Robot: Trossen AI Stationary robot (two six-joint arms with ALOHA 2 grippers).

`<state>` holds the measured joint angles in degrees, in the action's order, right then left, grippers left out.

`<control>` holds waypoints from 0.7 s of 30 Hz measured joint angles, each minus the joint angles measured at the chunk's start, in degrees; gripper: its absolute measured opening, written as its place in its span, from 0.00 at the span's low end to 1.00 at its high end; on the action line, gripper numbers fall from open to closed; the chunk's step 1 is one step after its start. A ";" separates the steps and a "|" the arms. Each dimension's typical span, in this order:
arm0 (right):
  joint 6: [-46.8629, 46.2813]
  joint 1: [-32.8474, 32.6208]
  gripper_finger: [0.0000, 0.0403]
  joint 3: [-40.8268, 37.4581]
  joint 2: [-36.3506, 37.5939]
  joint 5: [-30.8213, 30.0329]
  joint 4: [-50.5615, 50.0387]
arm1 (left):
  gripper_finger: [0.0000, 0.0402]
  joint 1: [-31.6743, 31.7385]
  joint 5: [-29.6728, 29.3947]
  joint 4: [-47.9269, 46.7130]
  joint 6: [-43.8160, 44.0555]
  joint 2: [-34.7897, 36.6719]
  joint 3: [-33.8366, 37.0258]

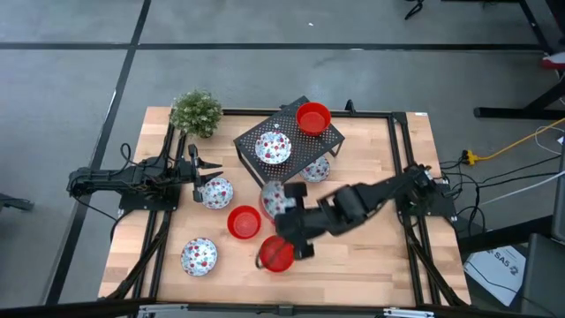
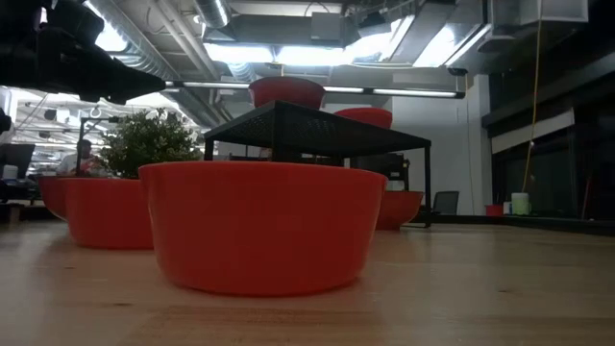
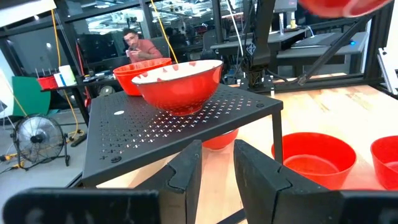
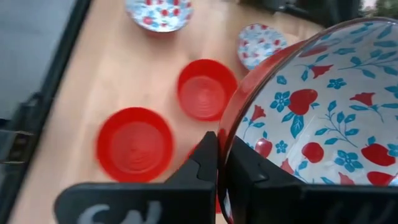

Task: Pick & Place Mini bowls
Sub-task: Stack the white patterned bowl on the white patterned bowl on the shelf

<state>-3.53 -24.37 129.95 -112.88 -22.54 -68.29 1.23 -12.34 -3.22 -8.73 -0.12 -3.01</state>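
On surface, near edge: three bowls (image 1: 275, 254) loose; right gripper (image 4: 219, 163) fingers clamped on a printed bowl's (image 4: 323, 106) rim, lifted. Left gripper (image 1: 210, 167) part open, empty. Farther: two on rack (image 1: 250, 140). Most unplaced.

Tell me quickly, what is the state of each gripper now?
Left gripper: open, holding nothing, beside the black rack.
Right gripper: shut on the rim of a printed bowl.
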 joint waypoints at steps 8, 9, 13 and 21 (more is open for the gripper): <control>9.77 8.44 0.03 0.00 0.00 2.68 1.23 | 0.22 0.00 0.00 0.00 0.00 -0.02 0.00; 10.67 9.61 0.03 0.00 0.00 3.03 1.18 | 0.22 -0.02 0.00 0.00 0.00 0.00 -0.02; 13.01 14.36 0.03 0.00 0.00 4.64 1.22 | 0.22 0.00 0.00 0.00 0.00 0.00 -0.02; 12.79 21.11 0.03 0.00 0.00 6.34 0.98 | 0.22 -0.01 0.00 0.00 0.00 -0.01 -0.02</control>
<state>9.26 -3.26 129.95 -112.88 -16.20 -67.31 1.22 -12.34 -3.22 -8.73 -0.14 -3.03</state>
